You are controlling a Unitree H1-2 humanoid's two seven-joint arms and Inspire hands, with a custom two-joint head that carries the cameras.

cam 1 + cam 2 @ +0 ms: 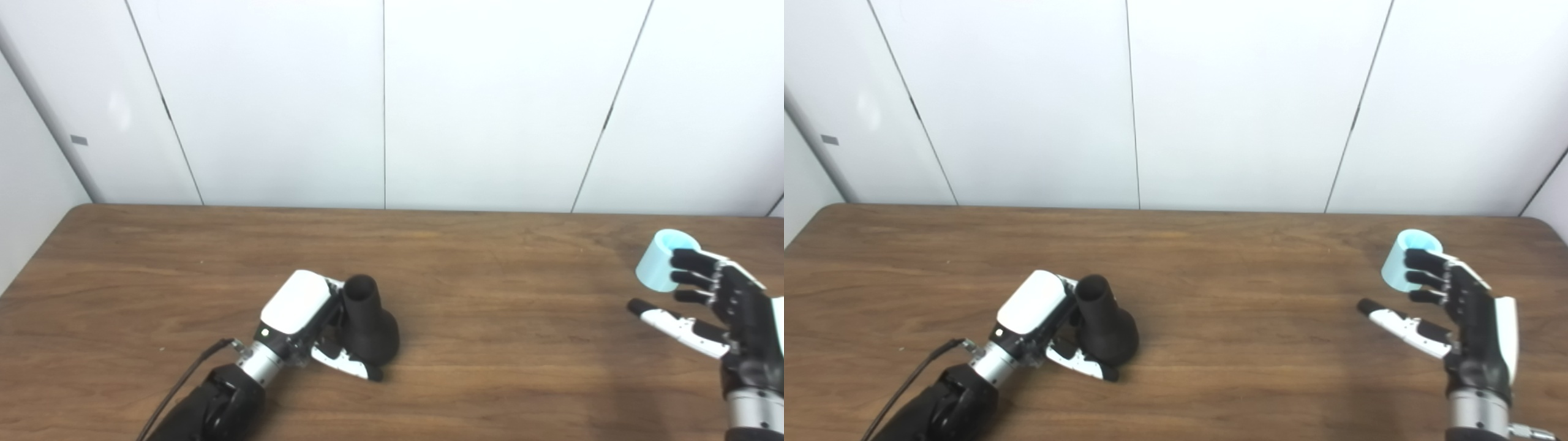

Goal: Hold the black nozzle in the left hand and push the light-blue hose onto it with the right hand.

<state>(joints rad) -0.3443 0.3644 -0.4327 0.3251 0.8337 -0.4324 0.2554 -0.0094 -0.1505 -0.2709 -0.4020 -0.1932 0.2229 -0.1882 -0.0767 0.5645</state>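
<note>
The black nozzle [369, 321] is being gripped by the left hand [306, 318] near the desk's [490, 275] front edge. The light-blue hose [661, 261] is just beyond the right hand's [729, 306] spread fingers [692, 263], thumb apart.

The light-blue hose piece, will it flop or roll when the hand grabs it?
The light-blue hose looks short and thick-walled, so probably stiff, not floppy. It stands on end; nudged over by the right hand, its round shape could roll. Likely light.
</note>
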